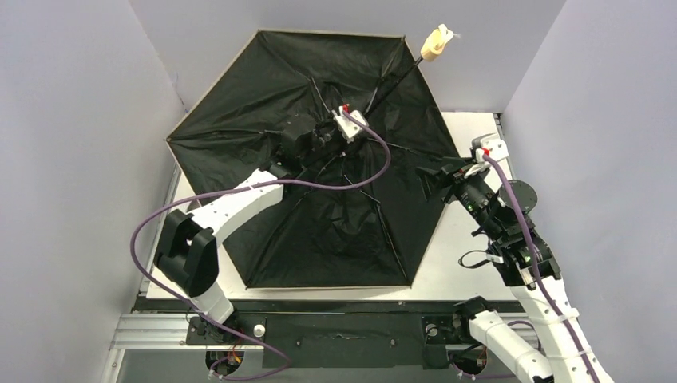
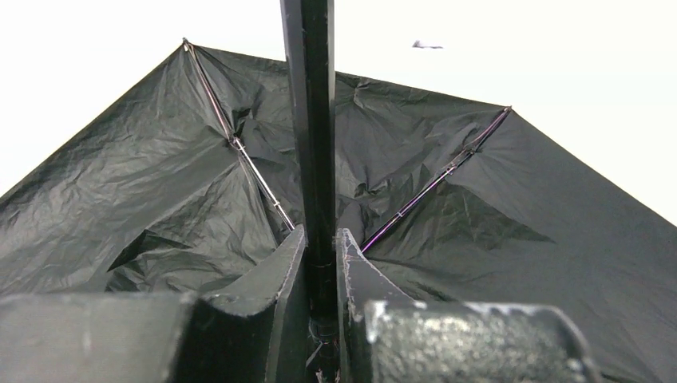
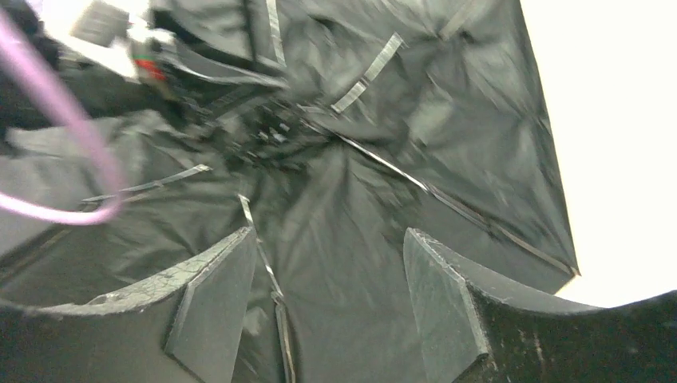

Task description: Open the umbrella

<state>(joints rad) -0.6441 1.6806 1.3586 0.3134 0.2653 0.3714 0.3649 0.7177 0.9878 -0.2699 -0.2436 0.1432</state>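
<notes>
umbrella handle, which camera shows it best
The top external view: the tan handle sits clear at the far end of the shaft, beyond the canopy edge. The left wrist view shows only the black shaft rising from the left claw and out of frame; the right wrist view shows only the canopy's black inside.

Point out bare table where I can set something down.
One bare strip of table lies near-right, between the umbrella rim and the right arm; a smaller patch sits far-right by the back wall. The canopy covers the rest, with the left end effector clamped on its shaft.
</notes>
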